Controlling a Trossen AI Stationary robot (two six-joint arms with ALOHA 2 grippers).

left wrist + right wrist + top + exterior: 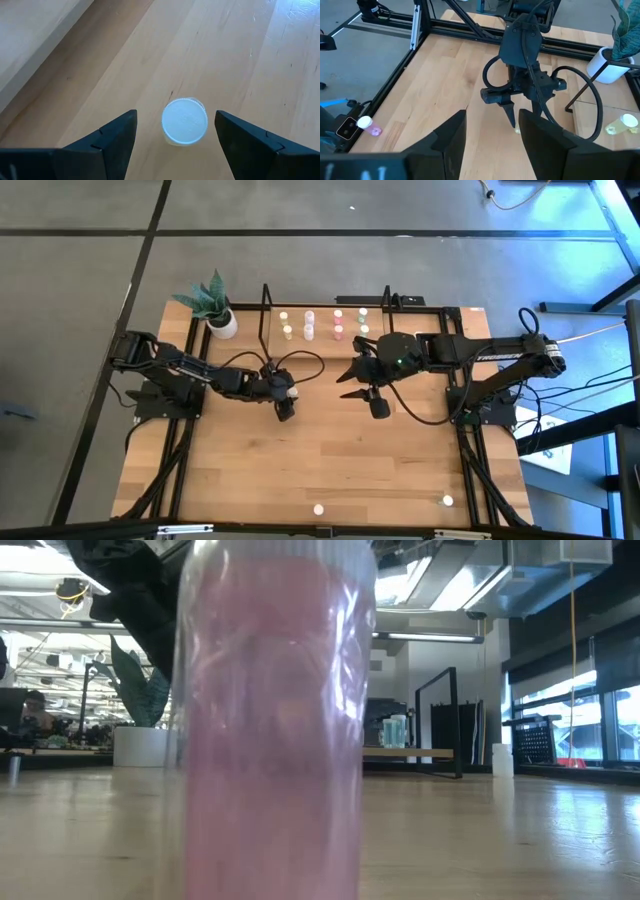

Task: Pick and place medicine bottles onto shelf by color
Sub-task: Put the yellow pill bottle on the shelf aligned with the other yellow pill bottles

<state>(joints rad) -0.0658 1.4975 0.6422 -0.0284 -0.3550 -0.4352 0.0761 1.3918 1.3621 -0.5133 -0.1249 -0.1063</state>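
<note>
**Left gripper poised over a lone bottle, shelf half stocked**

I take the shelf (pixel 325 323) as my landmark. It stands at the far edge of the table (pixel 330 460), and I count eight small bottles on its board in two rows. The bottle (pixel 184 121) I am after stands upright on the table just in front of the shelf's left end. My left gripper (pixel 175 137) hangs directly above it, jaws spread apart with the white cap centred in the gap and neither finger touching it. Its body below the cap looks yellowish, though I see little of it from above.

My right gripper (pixel 378 400) waits in front of the shelf's right half, jaws apart and empty. Two more bottles sit well away from the shelf, at the near edge of the table; one of them, a pink bottle (pixel 270 720), stands right against the low camera and blocks most of that view. A potted plant (pixel 215 308) stands just left of the shelf.

I judge this bottle to be very light, stiff and smooth-sided, so it should tip or skid if one finger arrives first. I would come straight down and close on the body below the cap, squeezing gently, so it neither pops out nor twists.
</note>
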